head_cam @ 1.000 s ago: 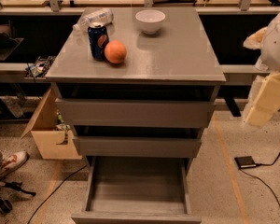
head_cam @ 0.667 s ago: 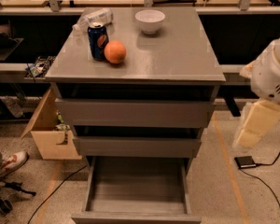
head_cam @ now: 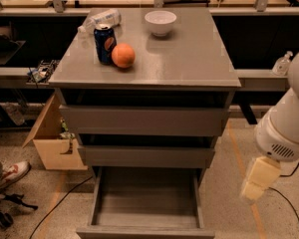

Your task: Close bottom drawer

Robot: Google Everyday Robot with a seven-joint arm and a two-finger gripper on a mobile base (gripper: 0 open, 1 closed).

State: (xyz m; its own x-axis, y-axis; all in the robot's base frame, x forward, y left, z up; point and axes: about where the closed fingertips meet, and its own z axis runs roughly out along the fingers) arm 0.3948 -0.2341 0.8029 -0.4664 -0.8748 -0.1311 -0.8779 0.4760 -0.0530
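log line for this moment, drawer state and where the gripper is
task: close bottom drawer | bottom drawer: pulled out, not yet closed | gripper: low, right of cabinet, apart from drawer | contact: none

You've a dark blue soda can (head_cam: 104, 44) and a round orange fruit (head_cam: 123, 56) just right of it on the grey cabinet top (head_cam: 189, 59). A white bowl (head_cam: 160, 22) sits farther back, and an open cardboard box (head_cam: 52, 141) is on the floor at left. The gripper (head_cam: 254, 183) hangs near right.
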